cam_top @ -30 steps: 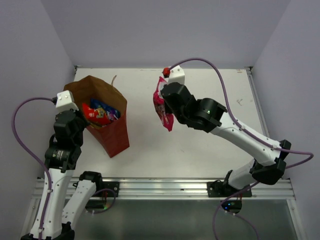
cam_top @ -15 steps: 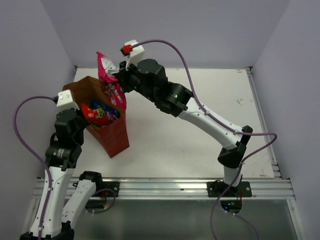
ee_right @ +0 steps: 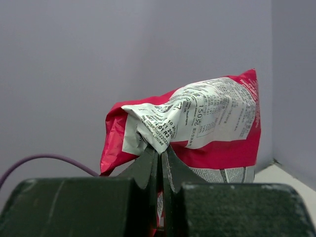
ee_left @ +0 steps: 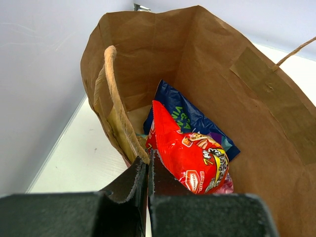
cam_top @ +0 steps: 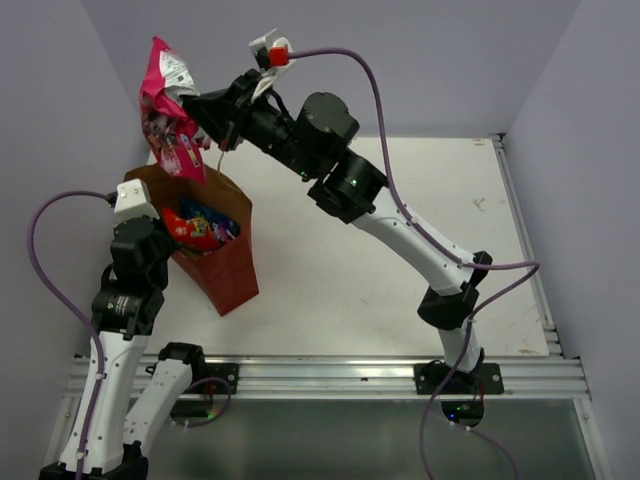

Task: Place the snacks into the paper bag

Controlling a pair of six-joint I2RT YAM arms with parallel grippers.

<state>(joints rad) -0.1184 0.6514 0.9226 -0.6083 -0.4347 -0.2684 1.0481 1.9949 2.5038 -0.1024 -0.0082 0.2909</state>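
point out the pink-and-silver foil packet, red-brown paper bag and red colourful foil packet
pink-and-silver foil packet (cam_top: 165, 100), top external view, pink upper face
red-brown paper bag (cam_top: 232, 272), top external view, outer front wall
red colourful foil packet (ee_left: 195, 158), left wrist view, middle of its front

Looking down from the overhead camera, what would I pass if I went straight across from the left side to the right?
left arm → paper bag → right arm's green-lit joint → right arm's base. The pink-and-silver packet hangs across the bag's span, so it is left out.
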